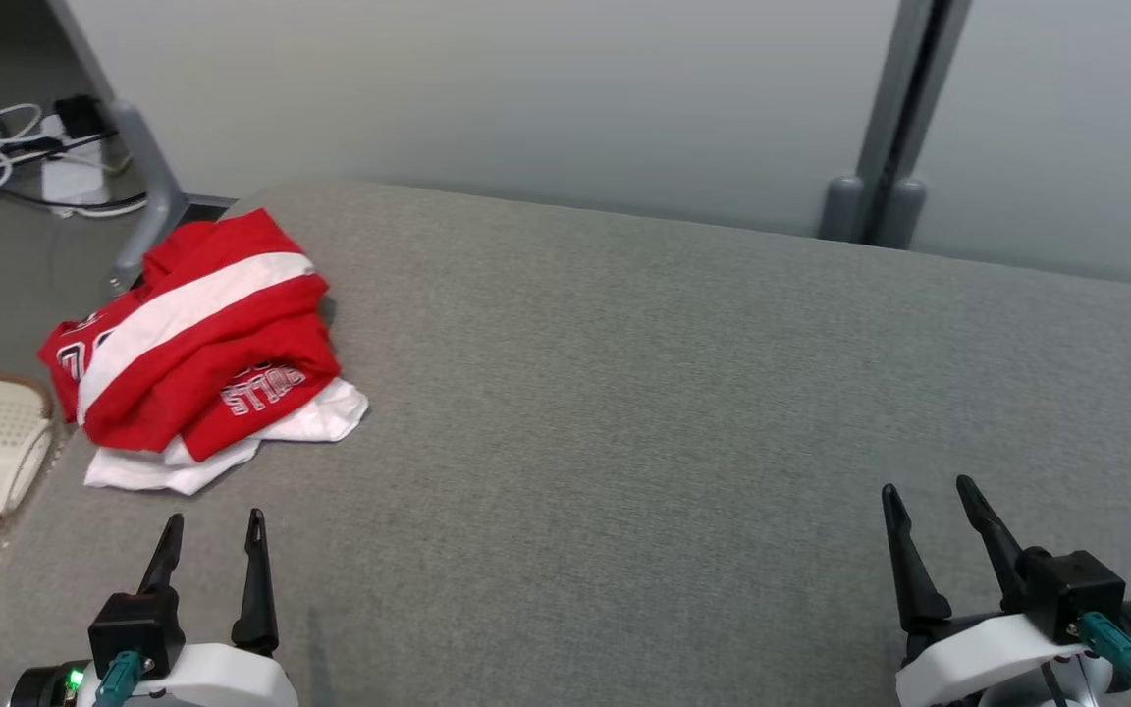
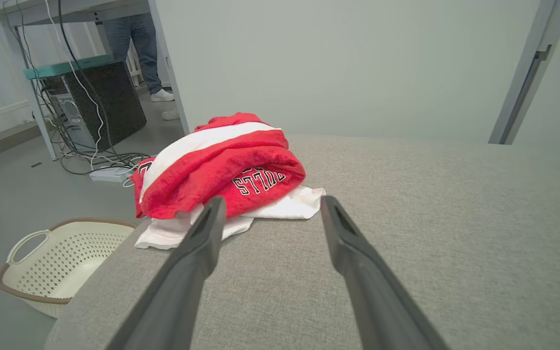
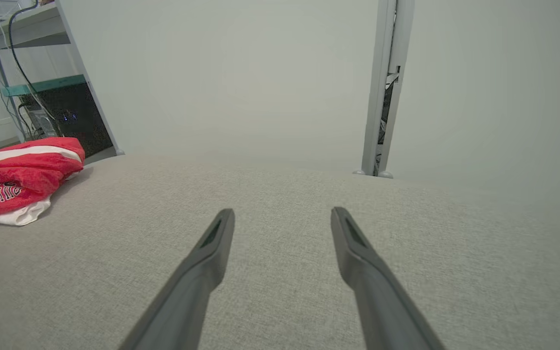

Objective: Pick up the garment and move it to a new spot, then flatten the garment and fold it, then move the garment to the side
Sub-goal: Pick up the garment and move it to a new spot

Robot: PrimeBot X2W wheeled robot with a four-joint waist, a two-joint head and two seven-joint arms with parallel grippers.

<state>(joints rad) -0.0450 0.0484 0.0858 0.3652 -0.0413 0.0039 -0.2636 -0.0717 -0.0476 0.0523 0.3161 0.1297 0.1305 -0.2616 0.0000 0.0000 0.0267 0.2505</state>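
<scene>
Nearest, two claws hang over the grey bench (image 1: 624, 412): the left claw (image 1: 214, 518) and the right claw (image 1: 927, 487), each with its two dark fingers spread apart and holding nothing. Just beyond the left claw lies one garment (image 1: 202, 344), red and white, bunched in a heap at the bench's far left corner, well apart from the right claw. One pale perforated basket (image 2: 66, 253) stands on the floor beside that edge. Farther back are one black computer tower (image 2: 110, 107), a person's two legs (image 2: 139, 43) and one grey post (image 1: 889, 147).
</scene>
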